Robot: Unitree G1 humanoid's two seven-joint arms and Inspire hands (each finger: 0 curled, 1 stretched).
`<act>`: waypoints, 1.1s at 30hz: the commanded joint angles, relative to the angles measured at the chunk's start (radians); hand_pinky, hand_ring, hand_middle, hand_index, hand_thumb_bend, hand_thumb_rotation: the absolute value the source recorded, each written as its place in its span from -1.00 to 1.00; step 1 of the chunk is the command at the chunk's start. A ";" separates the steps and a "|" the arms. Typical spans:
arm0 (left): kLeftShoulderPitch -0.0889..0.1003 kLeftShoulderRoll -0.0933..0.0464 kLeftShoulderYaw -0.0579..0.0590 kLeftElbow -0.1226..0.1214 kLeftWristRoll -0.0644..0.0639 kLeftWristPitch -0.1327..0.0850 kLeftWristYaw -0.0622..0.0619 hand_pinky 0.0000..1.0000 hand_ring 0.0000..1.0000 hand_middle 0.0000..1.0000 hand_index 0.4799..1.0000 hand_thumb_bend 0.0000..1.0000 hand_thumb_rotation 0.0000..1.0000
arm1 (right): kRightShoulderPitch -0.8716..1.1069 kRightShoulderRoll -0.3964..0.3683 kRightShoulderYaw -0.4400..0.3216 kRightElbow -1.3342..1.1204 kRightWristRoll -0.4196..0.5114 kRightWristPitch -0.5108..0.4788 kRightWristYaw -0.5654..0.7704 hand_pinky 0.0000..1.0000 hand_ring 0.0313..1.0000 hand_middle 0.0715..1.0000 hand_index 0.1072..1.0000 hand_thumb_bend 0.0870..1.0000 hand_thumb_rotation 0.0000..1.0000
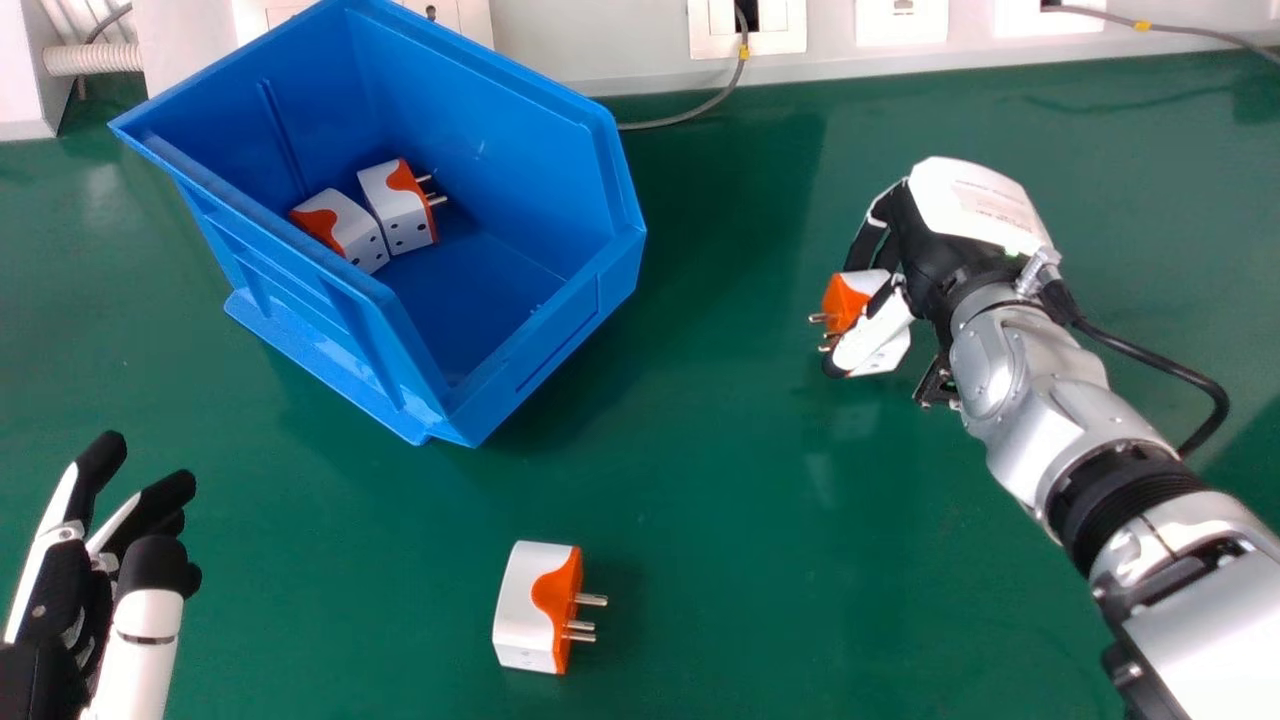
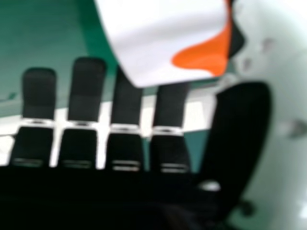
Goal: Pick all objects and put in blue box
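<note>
Green worktop, pale wall behind. Orange-and-white adapter pinched between thumb and fingers of right hand, well apart from blue box. Two adapters inside; loose adapter on worktop. Left hand half open. Grip looks fingertip-deep — adapter may be dropped if squeezed unevenly, or knocked against rim if carried low.

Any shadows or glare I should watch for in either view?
Head view: soft shadow on the green table right of the blue box, another beside the loose adapter, pale reflections below the right hand. Right hand view: bright glare beside the thumb.
</note>
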 commanded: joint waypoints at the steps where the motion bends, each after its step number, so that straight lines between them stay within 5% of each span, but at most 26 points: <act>1: -0.008 0.002 -0.002 -0.004 0.010 0.003 0.012 0.60 0.75 0.73 0.76 -0.02 0.81 | -0.010 -0.028 -0.021 -0.036 0.011 -0.027 -0.028 -0.16 -0.16 -0.03 -0.22 -0.09 -1.00; 10: -0.048 0.009 -0.004 0.017 0.006 0.017 0.009 0.60 0.75 0.73 0.75 -0.10 0.80 | -0.019 -0.051 -0.061 -0.102 0.038 -0.037 -0.002 -0.24 -0.20 -0.04 -0.14 -0.10 -1.00; 21: -0.081 0.011 -0.011 0.023 0.023 0.035 0.015 0.60 0.75 0.72 0.75 -0.14 0.77 | 0.035 -0.079 -0.089 -0.292 0.043 -0.040 0.031 -0.31 -0.22 -0.06 -0.06 -0.11 -1.00; 33: -0.123 0.028 -0.011 0.054 0.017 0.049 0.015 0.61 0.75 0.72 0.74 -0.17 0.74 | 0.211 -0.079 -0.148 -0.779 0.048 0.097 0.142 -0.37 -0.23 -0.08 0.01 -0.13 -1.00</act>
